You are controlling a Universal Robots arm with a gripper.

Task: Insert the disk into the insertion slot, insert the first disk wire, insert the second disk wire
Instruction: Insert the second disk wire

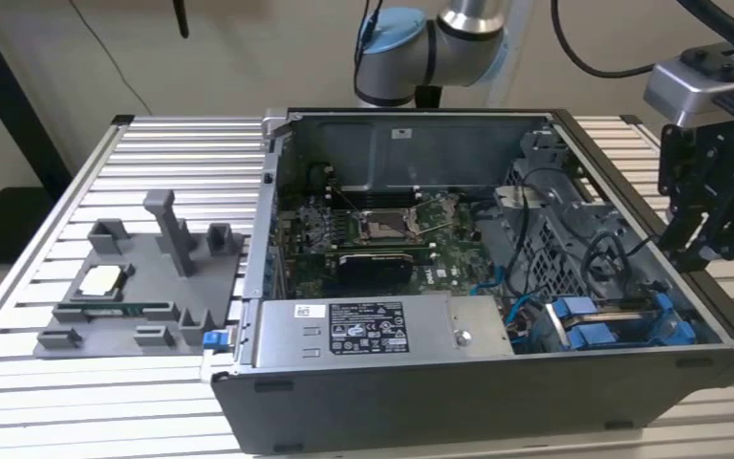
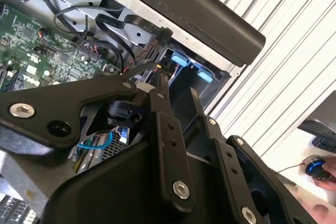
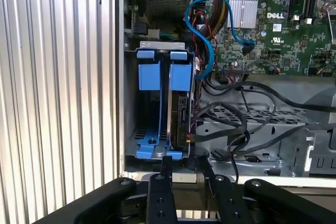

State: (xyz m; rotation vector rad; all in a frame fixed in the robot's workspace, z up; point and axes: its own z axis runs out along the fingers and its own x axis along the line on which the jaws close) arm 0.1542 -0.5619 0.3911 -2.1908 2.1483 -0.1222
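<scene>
First wrist view framing is being centred on the insertion slot (image 3: 140,131), where the disk (image 3: 181,116) is being held on edge in its blue frame, right beside an empty blue carrier (image 3: 148,74). This bay is being housed in the corner of the computer case (image 1: 469,402) closest to the edge of the bench (image 1: 35,382) on the exterior view's right. The gripper (image 3: 184,166) is being carried just above the bay's rim, its fingers a little apart and nothing clamped between them.

The seating of the disk is being judged as done. A thin wire bundle is being seen ending against the disk's edge, but whether it is plugged in cannot be told.

Trouble is being invited mainly by the cabling. A blue data cable (image 3: 211,56) is being looped across the bay's far end, and black wires (image 3: 252,85) are being draped just beside the disk. Either could be snagged by a finger during a descent and dragged off its socket. A connector being pressed at a tilt could jam or bend its contacts. The case wall is also being passed closely, so a sideways drift could end in a knock against it.
</scene>
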